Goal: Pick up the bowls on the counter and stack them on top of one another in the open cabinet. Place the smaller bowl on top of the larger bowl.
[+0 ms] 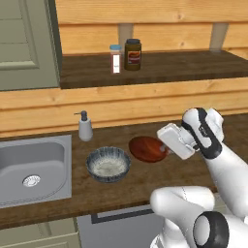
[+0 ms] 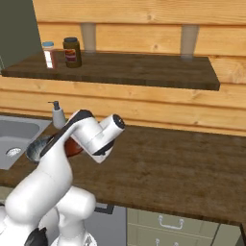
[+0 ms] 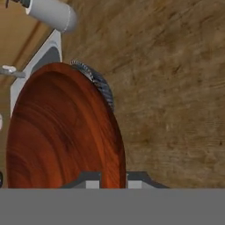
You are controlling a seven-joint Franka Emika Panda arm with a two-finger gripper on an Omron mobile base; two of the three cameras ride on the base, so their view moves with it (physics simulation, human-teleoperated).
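Red-brown bowl (image 3: pixel 61 132) close between parted jaws in hand view; grey-blue bowl (image 1: pixel 108 164) whole from left base.

Larger bowl (image 3: pixel 99 83) mostly hidden behind smaller bowl (image 3: pixel 61 132); gripper (image 3: pixel 113 182) fingertips barely visible, jaw state indeterminate; sink (image 1: pixel 34 169) cut off at left edge.

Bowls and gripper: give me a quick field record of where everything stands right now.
smaller bowl: held in the gripper above the counter, right of the larger bowl
larger bowl: on the counter beside the sink
gripper: at the red-brown bowl's rim, one finger each side; holding it
open cabinet: holds two jars, no bowls
soap dispenser: behind the bowls
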